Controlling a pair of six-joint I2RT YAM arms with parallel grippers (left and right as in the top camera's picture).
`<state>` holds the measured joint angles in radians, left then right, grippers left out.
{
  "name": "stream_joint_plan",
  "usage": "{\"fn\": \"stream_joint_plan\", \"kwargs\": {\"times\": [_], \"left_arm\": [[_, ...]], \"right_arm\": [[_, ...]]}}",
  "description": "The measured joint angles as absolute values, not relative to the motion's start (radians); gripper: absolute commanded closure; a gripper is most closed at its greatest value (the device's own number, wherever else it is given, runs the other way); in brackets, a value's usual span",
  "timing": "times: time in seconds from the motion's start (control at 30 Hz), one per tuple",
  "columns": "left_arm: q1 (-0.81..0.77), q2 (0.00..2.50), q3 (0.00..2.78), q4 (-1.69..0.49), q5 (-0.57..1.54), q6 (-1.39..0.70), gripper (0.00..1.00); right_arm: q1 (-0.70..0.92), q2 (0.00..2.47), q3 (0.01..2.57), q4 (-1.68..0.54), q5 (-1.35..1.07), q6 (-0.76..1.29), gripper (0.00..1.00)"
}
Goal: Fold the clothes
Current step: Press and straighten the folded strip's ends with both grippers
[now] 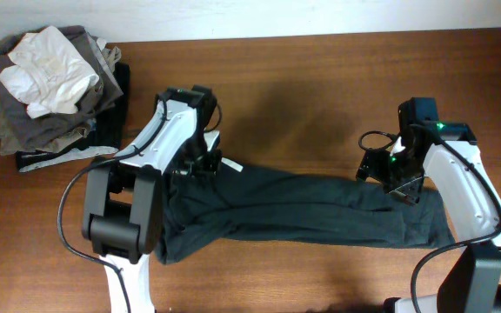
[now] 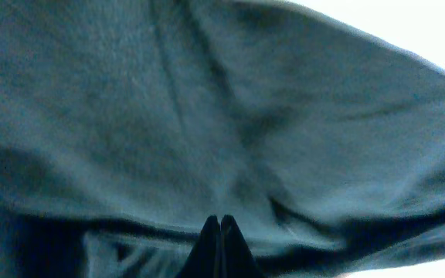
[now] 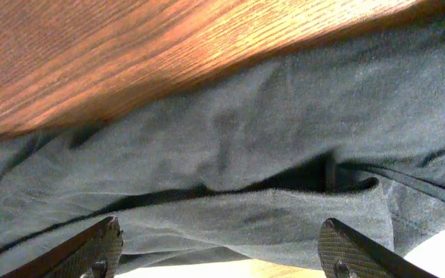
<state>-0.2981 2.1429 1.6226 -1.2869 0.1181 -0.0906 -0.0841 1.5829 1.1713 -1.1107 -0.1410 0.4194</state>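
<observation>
Right up at the lens we have the left gripper, its two dark fingertips pressed tight together with no gap between them. Creased cloth of the dark trousers fills most of the view behind. Whether a fold is caught between those tips, we cannot tell.

Over to the right gripper: jaws spread wide, one ribbed finger at each lower corner of the right wrist view, nothing between them but trouser fabric below. Beyond the cloth's edge we see the bare wood of the table.

From overhead, the trousers lie stretched left to right across the near half of the table. They are bunched and wrinkled at the left end, where the left arm's wrist sits over them. The right gripper hangs above the far edge of the right end. At the far left corner, well apart, sits a pile of clothes with a crumpled white garment on top.
</observation>
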Motion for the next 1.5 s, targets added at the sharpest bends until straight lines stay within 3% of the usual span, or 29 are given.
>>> {"fn": "stream_joint_plan", "kwargs": {"times": [0.37,0.5,0.63,0.67,0.93,1.0,1.03,1.1,1.13,1.3,1.5], "left_arm": [[-0.130,2.142,1.470,-1.267,0.123,-0.111,1.00],[-0.081,2.142,1.468,-1.275,0.097,-0.128,1.00],[-0.076,2.142,1.468,-1.274,0.089,-0.131,0.99],[-0.078,2.142,1.468,-1.274,0.088,-0.132,0.99],[-0.079,2.142,1.468,-1.273,0.085,-0.132,0.98],[-0.079,2.142,1.468,-1.273,0.081,-0.132,0.89],[-0.079,2.142,1.468,-1.272,0.078,-0.132,0.84],[-0.079,2.142,1.468,-1.266,0.075,-0.140,0.84],[-0.079,2.142,1.468,-1.262,0.075,-0.139,0.91],[-0.079,2.139,1.468,-1.232,0.075,-0.142,0.99],[-0.081,2.124,1.468,-1.168,0.070,-0.194,0.99]], "right_arm": [[-0.084,1.583,1.150,-1.105,-0.121,0.419,0.22],[-0.084,1.601,1.077,-1.044,-0.117,0.419,0.46],[-0.084,1.636,1.028,-1.016,-0.114,0.417,0.62],[-0.084,1.649,1.024,-1.013,-0.114,0.414,0.71],[-0.089,1.734,1.024,-0.978,-0.123,0.430,0.84],[-0.101,1.765,1.024,-0.961,-0.123,0.445,0.91],[-0.118,1.783,1.024,-0.945,-0.124,0.452,0.92],[-0.148,1.804,1.024,-0.933,-0.136,0.458,0.96],[-0.161,1.805,1.024,-0.930,-0.148,0.463,0.96],[-0.183,1.810,1.025,-0.905,-0.168,0.518,0.96],[-0.198,1.806,1.032,-0.744,-0.168,0.543,0.96]]}}
